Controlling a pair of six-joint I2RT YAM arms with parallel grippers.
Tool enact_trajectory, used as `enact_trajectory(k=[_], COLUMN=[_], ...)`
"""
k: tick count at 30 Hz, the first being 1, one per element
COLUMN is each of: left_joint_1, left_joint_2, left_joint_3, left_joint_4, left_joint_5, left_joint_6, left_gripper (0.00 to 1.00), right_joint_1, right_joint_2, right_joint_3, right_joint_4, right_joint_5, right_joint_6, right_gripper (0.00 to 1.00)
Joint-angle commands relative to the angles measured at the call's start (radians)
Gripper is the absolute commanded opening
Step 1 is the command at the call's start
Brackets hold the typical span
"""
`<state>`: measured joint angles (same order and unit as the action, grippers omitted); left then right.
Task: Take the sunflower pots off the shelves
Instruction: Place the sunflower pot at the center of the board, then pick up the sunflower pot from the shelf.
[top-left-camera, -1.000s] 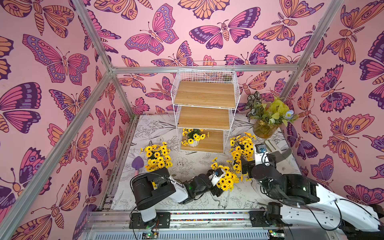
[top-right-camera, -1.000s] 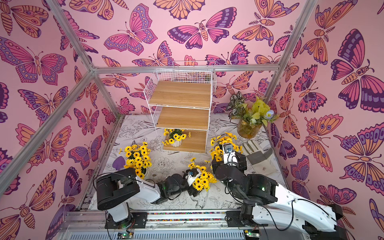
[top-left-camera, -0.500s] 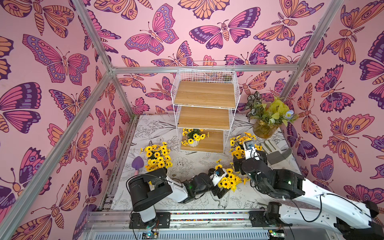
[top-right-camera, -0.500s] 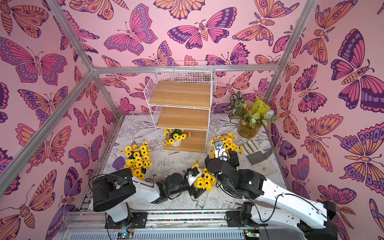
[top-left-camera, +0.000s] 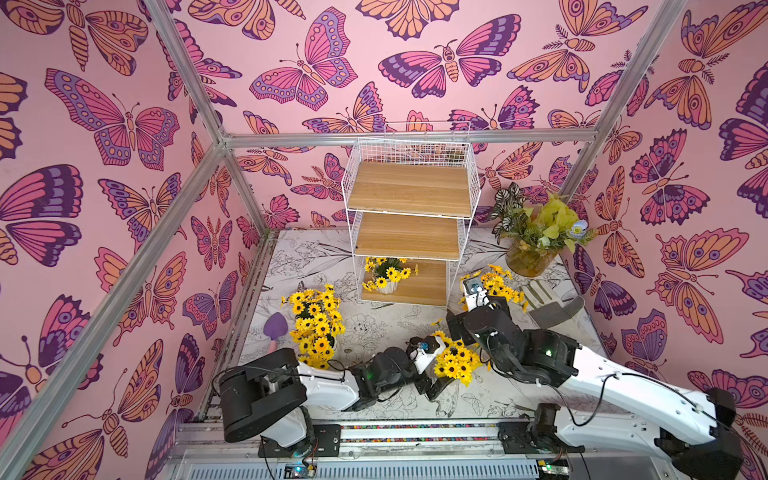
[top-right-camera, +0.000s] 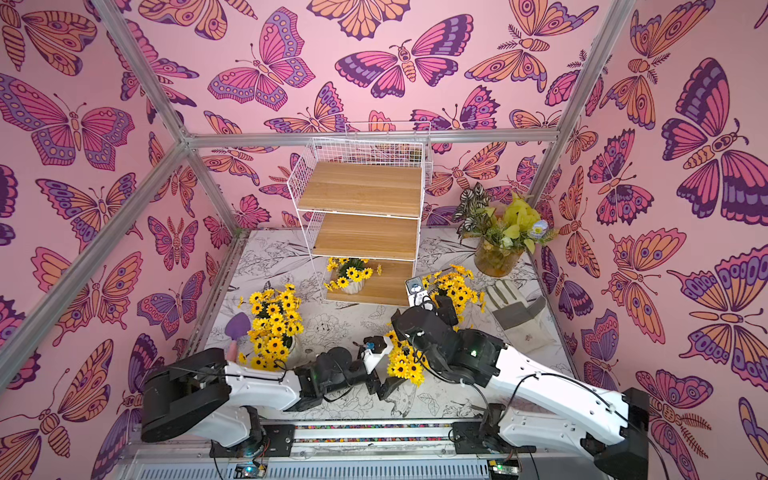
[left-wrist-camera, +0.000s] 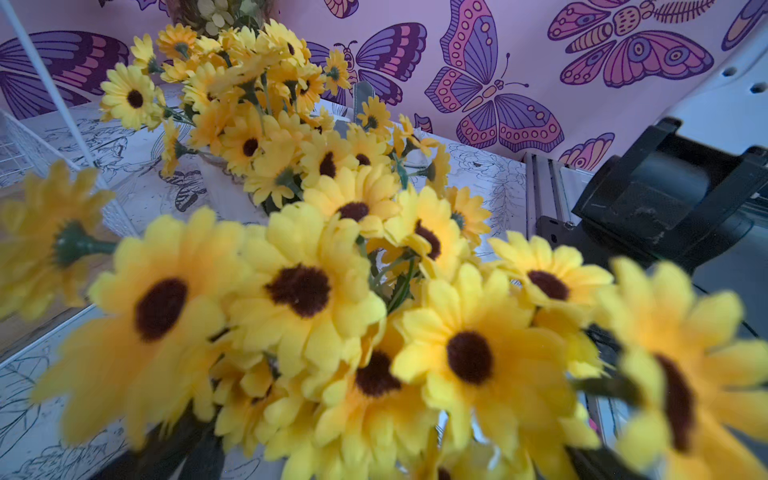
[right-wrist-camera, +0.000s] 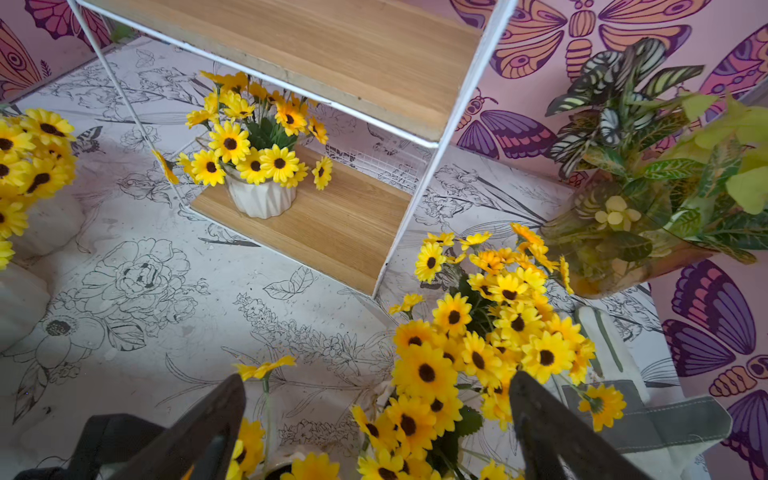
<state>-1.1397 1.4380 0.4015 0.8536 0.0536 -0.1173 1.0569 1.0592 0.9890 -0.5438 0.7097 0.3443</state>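
Note:
The shelves (top-left-camera: 409, 232) stand at the back, with one sunflower pot (top-left-camera: 387, 279) on the lowest board, also in the right wrist view (right-wrist-camera: 261, 198). Other sunflower pots stand on the table: a cluster (top-left-camera: 316, 326) at the left, one (top-left-camera: 498, 286) at the right and one (top-left-camera: 455, 363) at the front. My left gripper (top-left-camera: 434, 384) is low against that front pot, and blossoms (left-wrist-camera: 374, 332) hide its jaws in the left wrist view. My right gripper (right-wrist-camera: 374, 419) hangs open above the table between the front and right bunches, empty.
An amber vase of patterned leaves (top-left-camera: 530, 257) stands at the back right. A grey-and-white glove (top-left-camera: 552, 307) lies beside the right bunch. A purple trowel (top-left-camera: 275, 328) lies at the left cluster. Walls close in on three sides.
My right arm has swung left and forward, away from the right bunch and towards the shelves' front. The left gripper and the front pot have barely moved.

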Motion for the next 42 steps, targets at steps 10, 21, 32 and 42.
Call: enact_trajectory(k=[10, 21, 32, 42], left_joint_1=[-0.009, -0.011, -0.009, -0.008], left_joint_2=[-0.667, -1.008, -1.086, -1.267], left_joint_3=[-0.11, -0.137, -0.107, -0.11], left_joint_4=[-0.611, -0.918, -1.015, -1.143], left_joint_5=[-0.33, -0.534, -0.646, -0.696], left_joint_6=[-0.095, -0.188, -0.164, -0.172], left_gripper=[1.0, 1.0, 1.0, 1.0], right_joint_1=[-0.085, -0.107, -0.109, -0.11], right_joint_2=[0.32, 0.592, 0.869, 1.026], right_joint_3=[0.096, 0.17, 0.253, 0.325], right_joint_4=[0.347, 0.54, 0.77, 0.878], right_joint_5=[-0.232, -0.28, -0.293, -0.241], right_joint_6=[-0.112, -0.112, -0.113, -0.096], right_gripper=[0.99, 0.99, 0.99, 0.99])
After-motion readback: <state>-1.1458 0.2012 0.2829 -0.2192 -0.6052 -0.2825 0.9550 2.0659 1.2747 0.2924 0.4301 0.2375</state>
